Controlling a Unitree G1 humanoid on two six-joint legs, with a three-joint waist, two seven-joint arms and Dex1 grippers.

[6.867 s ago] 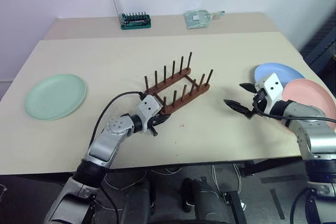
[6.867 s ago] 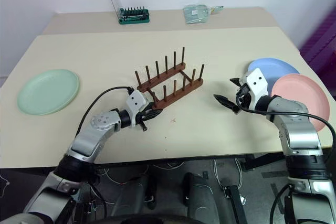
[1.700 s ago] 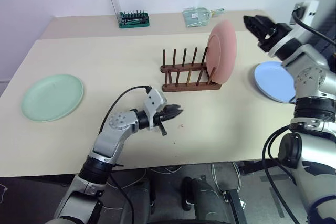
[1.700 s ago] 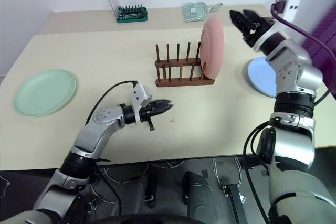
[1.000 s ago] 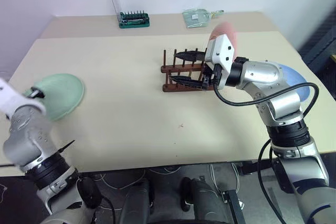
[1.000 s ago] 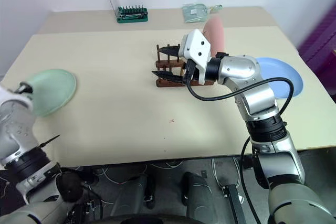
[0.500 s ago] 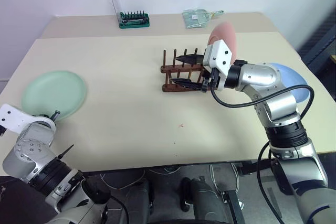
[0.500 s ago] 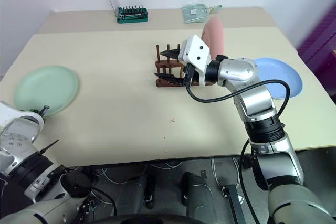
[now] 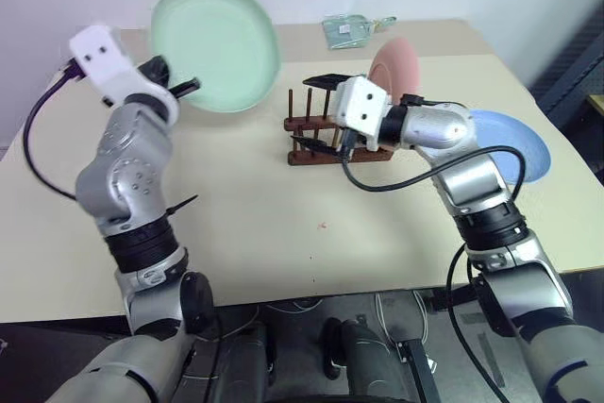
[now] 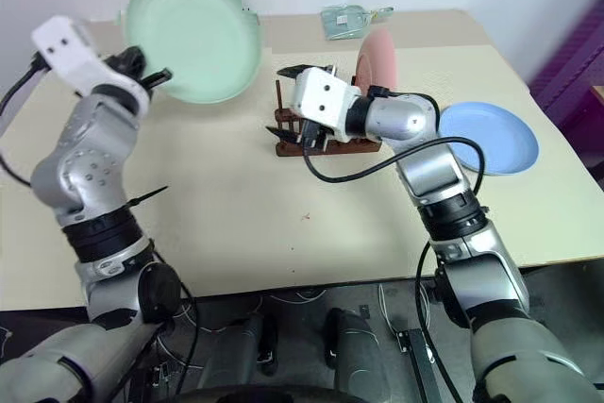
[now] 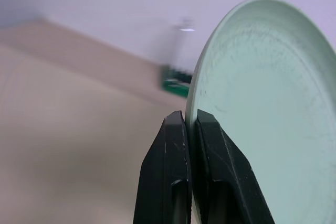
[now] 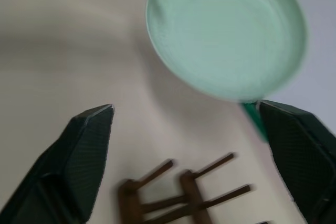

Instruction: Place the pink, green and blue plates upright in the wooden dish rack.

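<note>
Holding the green plate (image 9: 215, 46) by its rim, the left claw (image 9: 181, 88) is clamped shut on the edge, and the left wrist view shows the two black fingers (image 11: 170, 182) pinching the rim between them. The plate is up in the air, nearly on edge, its hollow face turned toward the camera, over the table's (image 9: 236, 205) far left part. From that claw the wooden rack (image 9: 326, 134) lies toward about four o'clock in the head view, lower and well apart, with its rails running left to right, so its free slots sit on the end nearer the plate. The right claw (image 9: 318, 110) hangs at that near end of the rack with its fingers spread wide and nothing between them, much closer to the rack than the left one. The pink plate (image 9: 394, 68) already stands upright in the far right slot. The blue plate (image 9: 514, 143) lies flat on the table at three o'clock from the rack. By my reckoning the green plate must travel right and down, its edge turned across the rails.
</note>
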